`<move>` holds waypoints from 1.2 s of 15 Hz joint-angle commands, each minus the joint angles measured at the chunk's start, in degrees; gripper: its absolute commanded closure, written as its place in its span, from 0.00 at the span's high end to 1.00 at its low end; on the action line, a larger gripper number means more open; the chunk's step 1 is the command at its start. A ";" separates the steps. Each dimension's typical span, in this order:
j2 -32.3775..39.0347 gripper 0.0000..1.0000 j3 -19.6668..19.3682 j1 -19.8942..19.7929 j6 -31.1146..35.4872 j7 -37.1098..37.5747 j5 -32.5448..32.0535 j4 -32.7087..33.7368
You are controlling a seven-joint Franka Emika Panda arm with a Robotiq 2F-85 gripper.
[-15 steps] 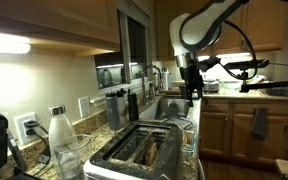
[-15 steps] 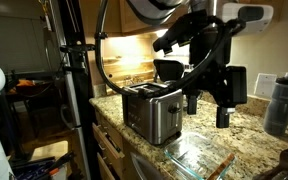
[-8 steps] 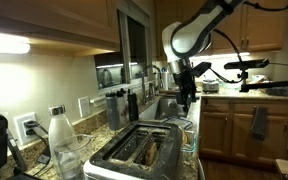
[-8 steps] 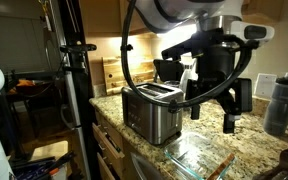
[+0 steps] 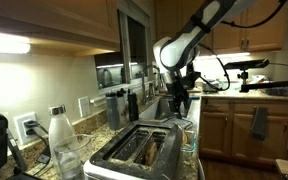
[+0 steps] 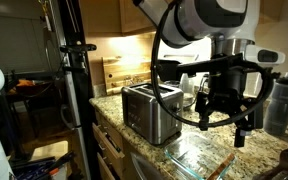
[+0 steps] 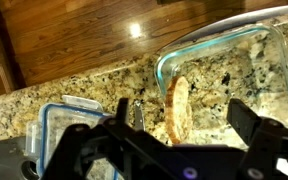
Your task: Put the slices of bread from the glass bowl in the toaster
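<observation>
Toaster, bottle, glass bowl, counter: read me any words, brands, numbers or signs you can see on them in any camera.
No text can be read in any view.
Toaster: plain shiny metal; any marks are too small to read.
Bottle with the white top: no legible label.
Glass bowl: clear, no marking visible.

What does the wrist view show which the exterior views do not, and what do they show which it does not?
Only the wrist view looks straight down on a bread slice standing on edge inside the glass bowl, with a blue-rimmed container beside it. Only the exterior views show the toaster with its top slots, the arm and a white-topped bottle. Both show the gripper, which is seen open in the wrist view, and the granite counter.
</observation>
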 commanded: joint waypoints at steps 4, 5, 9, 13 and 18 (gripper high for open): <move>5.36 1.00 -0.60 0.08 -1.49 -2.12 2.89 4.77; 5.95 1.00 -0.61 0.04 -1.63 -2.11 3.08 5.29; 7.94 1.00 -0.66 -0.22 -1.91 -2.24 3.65 6.81; 9.70 1.00 -0.70 -0.52 -1.77 -2.32 4.59 7.62; 11.28 1.00 -0.71 -0.63 -1.81 -2.28 5.09 8.23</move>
